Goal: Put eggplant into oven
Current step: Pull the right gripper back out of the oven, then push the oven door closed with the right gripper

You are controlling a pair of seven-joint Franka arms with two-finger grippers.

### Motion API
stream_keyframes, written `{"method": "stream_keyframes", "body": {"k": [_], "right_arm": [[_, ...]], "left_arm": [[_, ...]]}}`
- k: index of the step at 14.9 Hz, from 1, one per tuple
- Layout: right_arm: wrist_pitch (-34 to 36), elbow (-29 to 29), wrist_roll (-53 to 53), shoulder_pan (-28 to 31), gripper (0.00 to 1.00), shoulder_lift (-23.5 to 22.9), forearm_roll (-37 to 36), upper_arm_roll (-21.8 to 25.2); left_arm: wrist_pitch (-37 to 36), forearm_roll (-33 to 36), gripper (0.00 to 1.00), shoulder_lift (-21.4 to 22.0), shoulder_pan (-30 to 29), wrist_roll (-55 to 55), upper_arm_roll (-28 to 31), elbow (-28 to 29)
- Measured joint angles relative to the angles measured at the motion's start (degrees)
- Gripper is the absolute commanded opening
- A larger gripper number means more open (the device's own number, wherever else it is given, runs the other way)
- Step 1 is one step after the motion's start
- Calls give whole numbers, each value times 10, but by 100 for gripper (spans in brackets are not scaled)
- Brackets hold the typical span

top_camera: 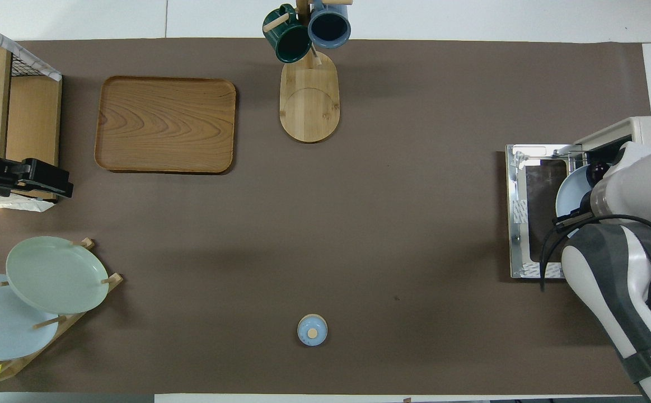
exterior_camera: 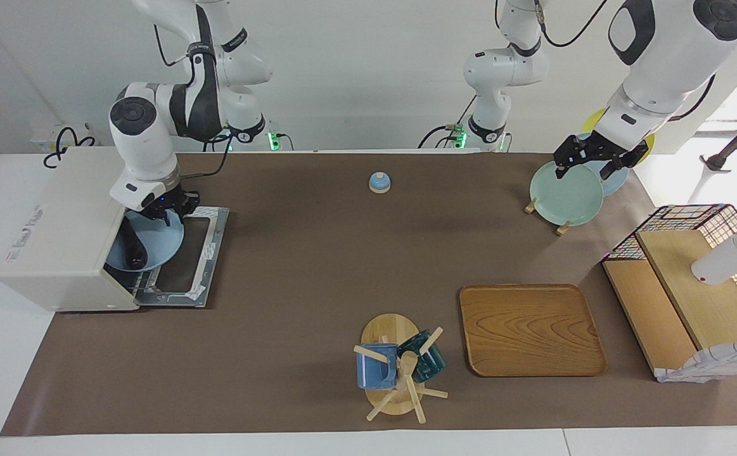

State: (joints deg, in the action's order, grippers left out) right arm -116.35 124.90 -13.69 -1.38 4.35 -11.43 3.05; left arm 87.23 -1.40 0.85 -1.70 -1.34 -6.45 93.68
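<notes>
Over oven [exterior_camera: 57,234] door, right end effector [exterior_camera: 172,212] lowered

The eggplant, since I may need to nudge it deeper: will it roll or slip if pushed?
The eggplant looks glossy and rounded, so it would probably slide or roll rather than stay put. It lies on a smooth blue plate at the oven mouth, so a push could shift the plate too. Being slender and short, it seems light.

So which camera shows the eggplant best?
The facing view: the dark eggplant lies in plain sight on the blue plate at the oven mouth, above its dropped door. In the overhead view the right arm hides nearly all of it; only a dark bit shows.
</notes>
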Motion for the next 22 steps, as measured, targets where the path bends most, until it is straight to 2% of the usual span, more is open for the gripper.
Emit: {"method": "stream_keyframes", "body": {"k": [3, 7, 9, 15, 18, 22], "right_arm": [[-30, -6, 39, -43, 0, -11, 13, -5], [-151, 17, 77, -58, 0, -87, 13, -6], [-179, 23, 92, -57, 0, -123, 13, -5], [-181, 30, 116, -58, 0, -135, 11, -3], [-174, 29, 116, -64, 0, -135, -39, -5], [-97, -11, 114, -79, 0, -134, -78, -11]], "left_arm": [[0, 0, 100, 0, 0, 0, 0, 0], [0, 0, 100, 0, 0, 0, 0, 0], [0, 0, 100, 0, 0, 0, 0, 0], [0, 0, 100, 0, 0, 0, 0, 0], [0, 0, 100, 0, 0, 0, 0, 0], [0, 0, 100, 0, 0, 0, 0, 0]]}}
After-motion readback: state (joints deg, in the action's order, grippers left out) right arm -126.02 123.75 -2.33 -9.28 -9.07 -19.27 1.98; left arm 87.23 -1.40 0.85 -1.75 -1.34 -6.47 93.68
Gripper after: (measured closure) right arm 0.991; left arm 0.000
